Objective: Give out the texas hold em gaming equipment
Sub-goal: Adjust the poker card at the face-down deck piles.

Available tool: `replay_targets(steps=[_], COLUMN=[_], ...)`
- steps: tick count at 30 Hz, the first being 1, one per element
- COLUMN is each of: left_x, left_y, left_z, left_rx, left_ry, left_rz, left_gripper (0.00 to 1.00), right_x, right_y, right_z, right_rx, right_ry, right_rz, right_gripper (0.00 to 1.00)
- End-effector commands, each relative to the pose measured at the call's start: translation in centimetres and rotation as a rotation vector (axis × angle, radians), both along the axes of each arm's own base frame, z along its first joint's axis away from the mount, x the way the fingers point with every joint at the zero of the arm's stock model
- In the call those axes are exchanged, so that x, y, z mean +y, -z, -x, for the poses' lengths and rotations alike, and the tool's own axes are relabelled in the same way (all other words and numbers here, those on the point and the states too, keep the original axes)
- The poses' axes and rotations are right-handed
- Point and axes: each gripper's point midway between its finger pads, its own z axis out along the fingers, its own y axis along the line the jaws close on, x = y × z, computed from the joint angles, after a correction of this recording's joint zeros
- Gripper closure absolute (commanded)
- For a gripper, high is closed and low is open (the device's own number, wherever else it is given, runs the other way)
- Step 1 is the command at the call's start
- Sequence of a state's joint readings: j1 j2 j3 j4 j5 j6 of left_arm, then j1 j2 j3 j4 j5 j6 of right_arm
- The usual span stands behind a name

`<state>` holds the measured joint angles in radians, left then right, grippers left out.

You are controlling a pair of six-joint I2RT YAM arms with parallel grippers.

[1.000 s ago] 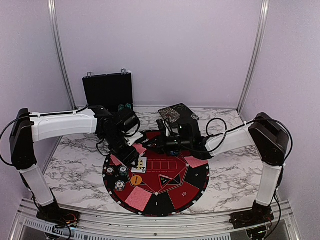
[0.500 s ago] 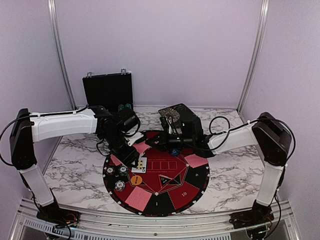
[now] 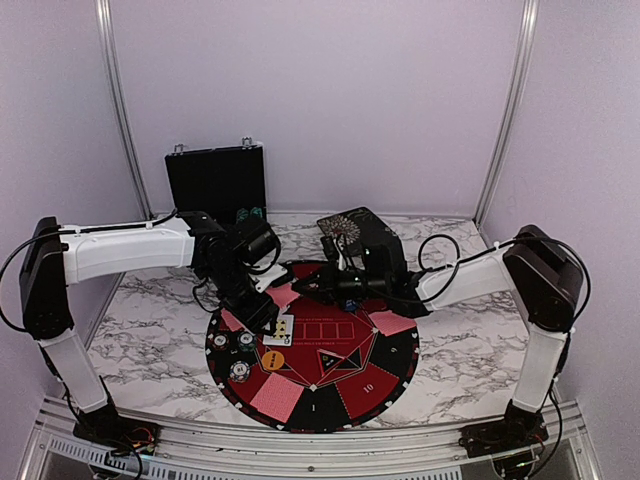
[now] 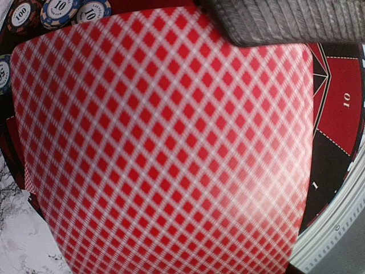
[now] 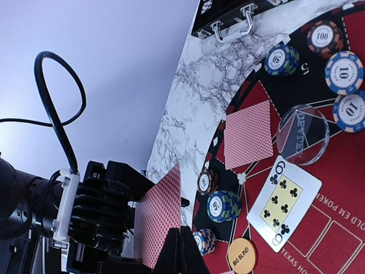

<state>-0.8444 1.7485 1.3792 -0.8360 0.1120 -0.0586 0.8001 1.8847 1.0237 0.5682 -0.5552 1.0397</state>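
plainly both grippers hold a red-backed card (image 4: 165,142) over the left side of the mat (image 3: 395,350), beside the chips (image 3: 246,340). the right gripper (image 5: 181,251), fully closed on the card, hangs at the far rim, so laying it flat may fall to either one.

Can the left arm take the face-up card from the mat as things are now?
Probably not yet. The left gripper holds a red-backed card, so it is occupied. The face-up card lies uncovered close by on the mat; nothing else blocks it.
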Motion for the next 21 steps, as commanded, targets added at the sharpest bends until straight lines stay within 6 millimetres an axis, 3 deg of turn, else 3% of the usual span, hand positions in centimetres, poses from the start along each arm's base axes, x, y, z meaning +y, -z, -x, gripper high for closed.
replay_targets(steps=[1,21], left_x=[-0.2,-0.1], left_y=[-0.4,-0.4], left_z=[-0.4,-0.6], left_rx=[-0.006,-0.009], left_ry=[0.009,0.006], left_rz=[0.007,0.007], left_gripper=[0.66,0.66], right_x=[0.4,0.8], right_y=[-1.5,-2.0], right_z=[0.6,2.0], right_rx=[-0.028,-0.03], right_ry=[-0.013,-0.037], right_rz=[-0.031,-0.039], right_gripper=[1.0,1.0])
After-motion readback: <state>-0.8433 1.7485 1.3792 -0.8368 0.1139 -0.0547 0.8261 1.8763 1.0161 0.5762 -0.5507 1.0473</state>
